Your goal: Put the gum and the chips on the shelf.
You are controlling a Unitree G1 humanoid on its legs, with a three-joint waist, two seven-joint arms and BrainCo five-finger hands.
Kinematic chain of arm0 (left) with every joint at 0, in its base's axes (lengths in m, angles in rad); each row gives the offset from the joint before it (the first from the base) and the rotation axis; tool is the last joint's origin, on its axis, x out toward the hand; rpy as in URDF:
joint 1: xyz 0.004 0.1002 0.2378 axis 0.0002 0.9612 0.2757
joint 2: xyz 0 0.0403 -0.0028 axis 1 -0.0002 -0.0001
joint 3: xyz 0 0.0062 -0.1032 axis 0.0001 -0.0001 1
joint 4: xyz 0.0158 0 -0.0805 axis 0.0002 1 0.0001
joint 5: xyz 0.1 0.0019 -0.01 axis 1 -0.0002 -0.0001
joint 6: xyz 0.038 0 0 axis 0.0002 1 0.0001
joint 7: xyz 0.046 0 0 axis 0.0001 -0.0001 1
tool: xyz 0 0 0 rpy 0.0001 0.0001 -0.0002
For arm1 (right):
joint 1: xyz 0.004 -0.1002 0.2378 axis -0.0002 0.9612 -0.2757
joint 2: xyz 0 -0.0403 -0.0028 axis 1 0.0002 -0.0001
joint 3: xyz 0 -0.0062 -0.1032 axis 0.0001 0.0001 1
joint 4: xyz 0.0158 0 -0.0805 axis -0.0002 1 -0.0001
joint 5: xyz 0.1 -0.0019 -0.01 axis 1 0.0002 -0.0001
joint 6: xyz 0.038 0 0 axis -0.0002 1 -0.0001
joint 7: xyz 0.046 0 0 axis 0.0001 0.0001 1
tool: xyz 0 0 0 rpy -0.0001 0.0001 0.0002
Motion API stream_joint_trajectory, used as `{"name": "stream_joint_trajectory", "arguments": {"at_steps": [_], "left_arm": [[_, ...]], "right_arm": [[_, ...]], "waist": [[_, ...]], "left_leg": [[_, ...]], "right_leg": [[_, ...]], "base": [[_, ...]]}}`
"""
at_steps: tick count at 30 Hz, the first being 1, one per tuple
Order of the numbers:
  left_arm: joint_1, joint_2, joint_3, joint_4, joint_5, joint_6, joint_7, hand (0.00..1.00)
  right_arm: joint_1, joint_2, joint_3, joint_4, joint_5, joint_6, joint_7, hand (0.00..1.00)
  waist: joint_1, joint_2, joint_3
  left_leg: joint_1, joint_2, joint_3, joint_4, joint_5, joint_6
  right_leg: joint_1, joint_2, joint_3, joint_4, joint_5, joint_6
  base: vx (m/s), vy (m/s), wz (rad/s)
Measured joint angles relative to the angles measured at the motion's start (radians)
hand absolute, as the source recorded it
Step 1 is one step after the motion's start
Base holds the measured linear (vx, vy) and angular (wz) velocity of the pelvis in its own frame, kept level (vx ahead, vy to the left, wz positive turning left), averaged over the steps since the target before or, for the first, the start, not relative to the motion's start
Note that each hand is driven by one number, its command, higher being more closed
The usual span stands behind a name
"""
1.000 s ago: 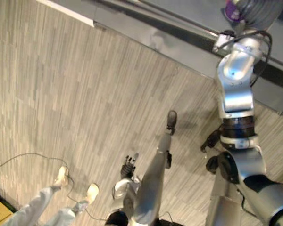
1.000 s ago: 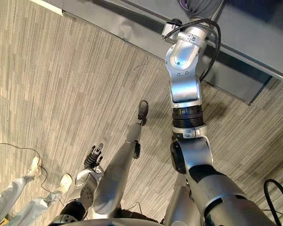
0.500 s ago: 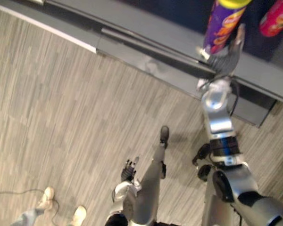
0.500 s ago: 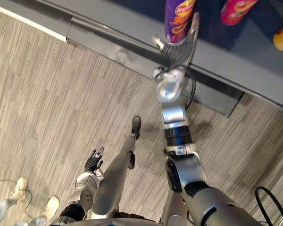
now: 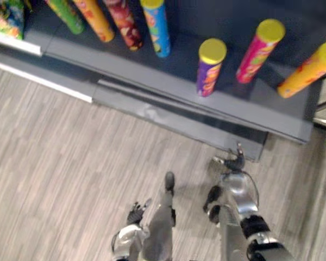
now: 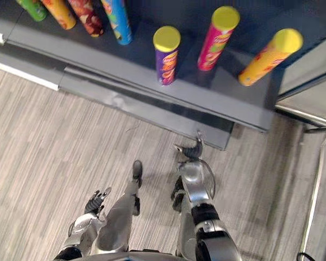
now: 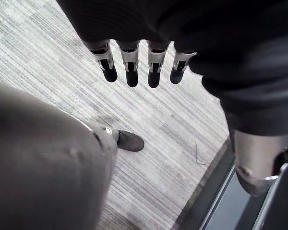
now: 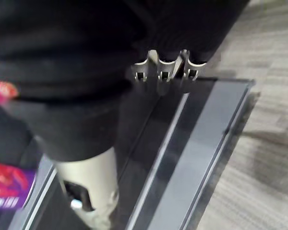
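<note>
Right hand [image 5: 234, 162] empty — seven cans [image 5: 211, 68] on shelf [image 5: 250, 104]

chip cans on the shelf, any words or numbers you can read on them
Nothing can be read with certainty.
purple can: coloured print on its side, too blurred to read.
pink can: print too blurred to read.
orange can: print too blurred to read.
blue can: print too small to read.
shelf: no legible label or sign.
</note>
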Motion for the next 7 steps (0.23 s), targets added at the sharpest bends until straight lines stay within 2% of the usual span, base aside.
{"name": "stream_joint_trajectory", "arguments": {"at_steps": [2,4,7], "left_arm": [[0.021,0.0,0.026,0.014,0.032,0.008,-0.002,0.0],[0.068,0.0,0.056,0.034,0.066,0.014,-0.014,0.0],[0.085,-0.001,0.069,0.074,0.107,0.022,-0.045,0.0]], "right_arm": [[0.106,-0.015,-0.016,0.001,0.04,-0.005,0.06,0.0],[0.231,-0.032,-0.051,0.032,0.103,-0.008,0.16,0.0],[0.297,-0.053,-0.126,0.203,0.152,-0.017,0.256,0.0]], "waist": [[-0.015,-0.022,-0.034],[-0.043,-0.043,-0.101],[-0.064,-0.04,-0.152]], "left_leg": [[0.047,0.001,0.022,0.007,-0.024,0.004],[0.124,-0.001,0.064,0.007,-0.06,0.006],[0.21,-0.006,0.102,0.008,-0.094,0.014]], "right_leg": [[0.05,0.006,0.017,-0.027,0.005,0.004],[0.119,0.014,0.055,-0.063,0.011,0.009],[0.199,0.017,0.084,-0.101,0.018,0.019]], "base": [[0.13,0.016,-0.32],[0.18,0.03,-0.46],[0.12,0.031,-0.38]]}}
